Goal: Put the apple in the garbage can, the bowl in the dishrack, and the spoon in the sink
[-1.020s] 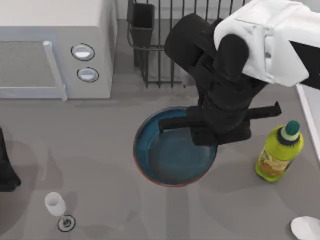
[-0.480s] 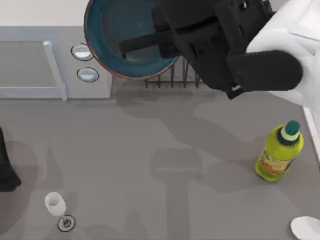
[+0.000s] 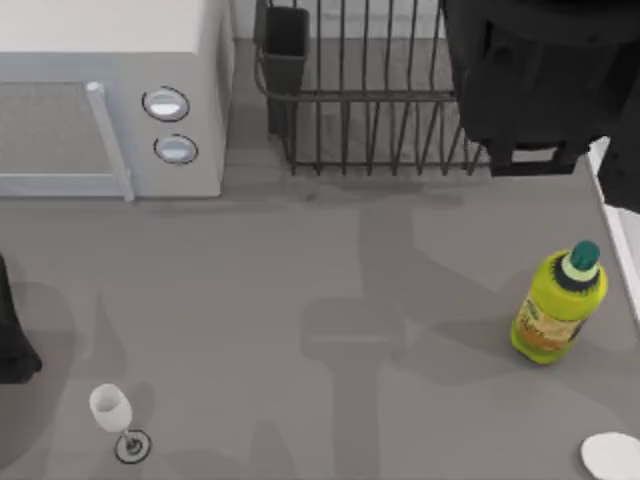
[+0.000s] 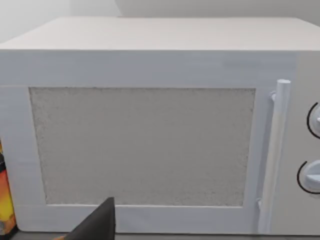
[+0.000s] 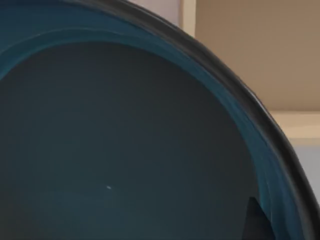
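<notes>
The bowl point(image 5: 115, 150) looms close in the right wrist view, teal-blue inside with a dark rim, and one dark finger point(image 5: 256, 220) lies against its inner edge. My right arm point(image 3: 530, 80) hangs over the right end of the dishrack point(image 3: 370, 110) at the back, and the gripper is shut on the bowl. The spoon point(image 3: 612, 456) shows as a white oval at the front right corner. A light rim of the sink point(image 3: 618, 235) runs along the right edge. The apple is out of view. My left arm point(image 3: 10, 340) rests at the left edge.
A white microwave point(image 3: 110, 100) stands at the back left and faces the left wrist camera point(image 4: 145, 145). A white wine glass point(image 3: 112, 412) stands at the front left. A yellow-green bottle point(image 3: 558, 305) stands on the right, near the sink.
The right arm lifted the bowl off the middle of the table, swung it back over the microwave's corner and then right above the dishrack. The bowl has left the top view.
</notes>
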`<control>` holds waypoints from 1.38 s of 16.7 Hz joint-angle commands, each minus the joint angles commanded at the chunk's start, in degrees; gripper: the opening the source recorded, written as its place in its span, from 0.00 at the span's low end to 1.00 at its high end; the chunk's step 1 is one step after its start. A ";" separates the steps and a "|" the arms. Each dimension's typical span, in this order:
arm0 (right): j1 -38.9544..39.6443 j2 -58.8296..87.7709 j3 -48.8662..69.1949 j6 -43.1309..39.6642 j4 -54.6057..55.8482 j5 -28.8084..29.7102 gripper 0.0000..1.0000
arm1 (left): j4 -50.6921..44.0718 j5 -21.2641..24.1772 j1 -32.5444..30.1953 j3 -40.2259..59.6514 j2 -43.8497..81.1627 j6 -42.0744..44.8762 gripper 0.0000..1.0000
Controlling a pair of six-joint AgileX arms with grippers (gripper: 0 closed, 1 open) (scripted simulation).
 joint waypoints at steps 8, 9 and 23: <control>-2.14 2.06 -0.18 -0.27 2.31 -1.62 0.00 | 0.00 0.00 0.00 0.00 0.00 0.00 1.00; -3.62 3.93 -0.46 -0.32 4.11 -3.10 0.00 | 0.00 0.00 0.00 0.00 0.00 0.00 1.00; -23.12 34.35 -6.05 -1.08 41.89 -22.31 0.00 | 0.00 0.00 0.00 0.00 0.00 0.00 1.00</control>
